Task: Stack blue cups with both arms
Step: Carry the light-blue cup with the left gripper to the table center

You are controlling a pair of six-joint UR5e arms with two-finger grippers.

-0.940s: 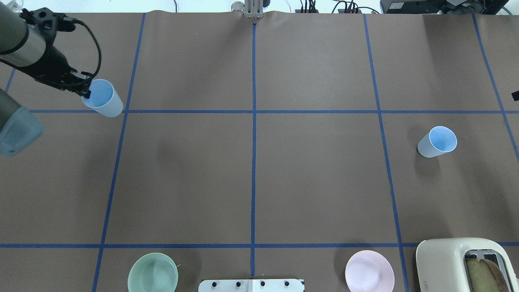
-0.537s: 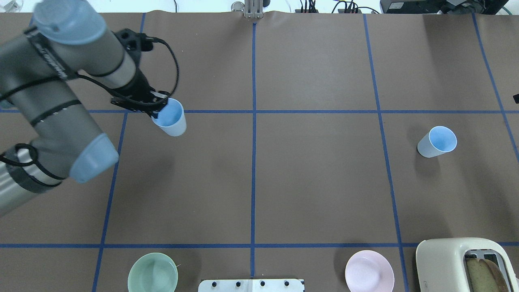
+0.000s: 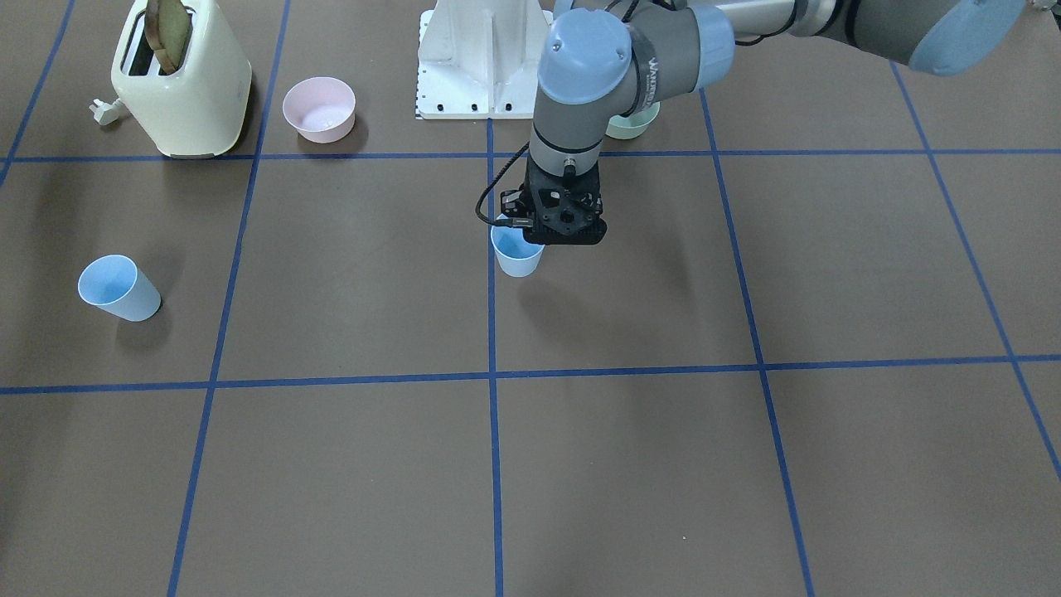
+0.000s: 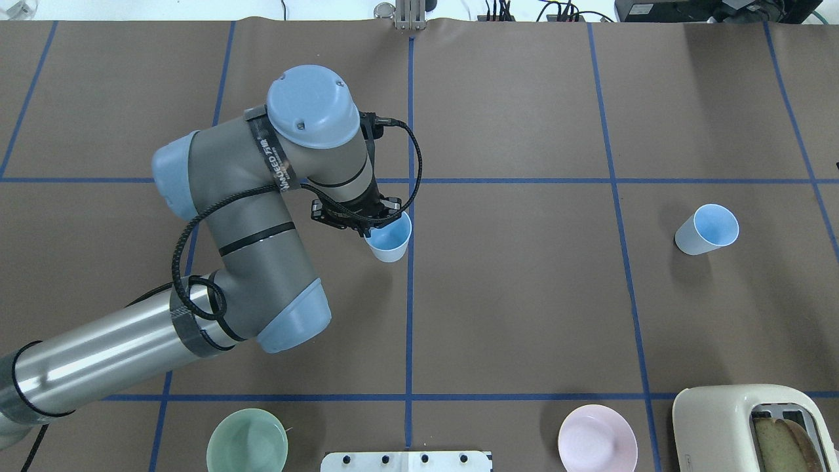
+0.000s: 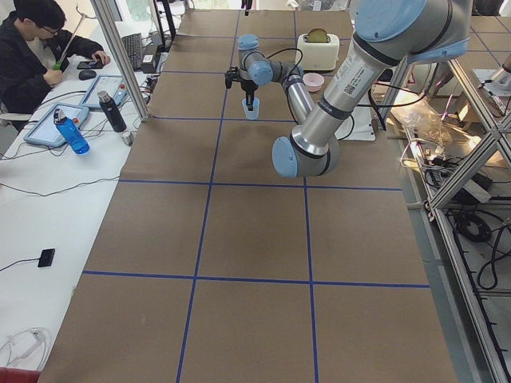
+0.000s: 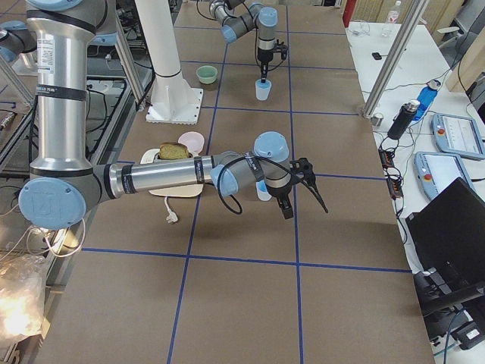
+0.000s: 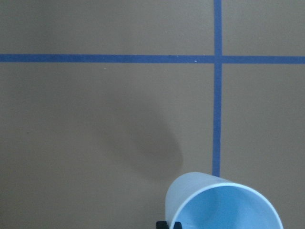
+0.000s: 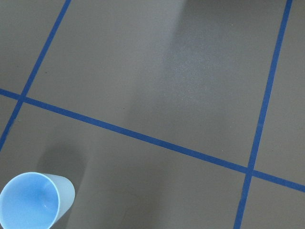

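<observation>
Operator: Report the row nearest your base.
Unit: On my left sits a pale-green round plastic bowl [image 4: 247, 439]; on my right, a pink round plastic bowl [image 4: 597, 438]. Just beside the pink one stands a cream two-slot toaster [image 4: 721, 426] with a slice of bread [image 3: 170, 29] upright in one slot. All rest on the brown paper-covered table [image 4: 524, 314], which is gridded with blue tape.

Operator: Left end effector status?
Unit: At mid-depth, my left gripper [image 4: 368, 229] points downward, its fingers clamped on the rim of a pale-blue tapered plastic cup [image 4: 393, 244]. That cup is upright, mouth up, just to my left of the centre tape line. Whether its base touches the paper cannot be determined.

Operator: Location of the other cup?
Unit: The second pale-blue cup [image 4: 706, 231] stands upright on the table on my right side, at about the same depth, well apart from the first.

Operator: Right end effector status?
Unit: My right gripper [image 6: 307, 206] hangs near the second pale-blue cup, apart from it and slightly beyond it. I cannot tell whether its fingers are together or spread.
</observation>
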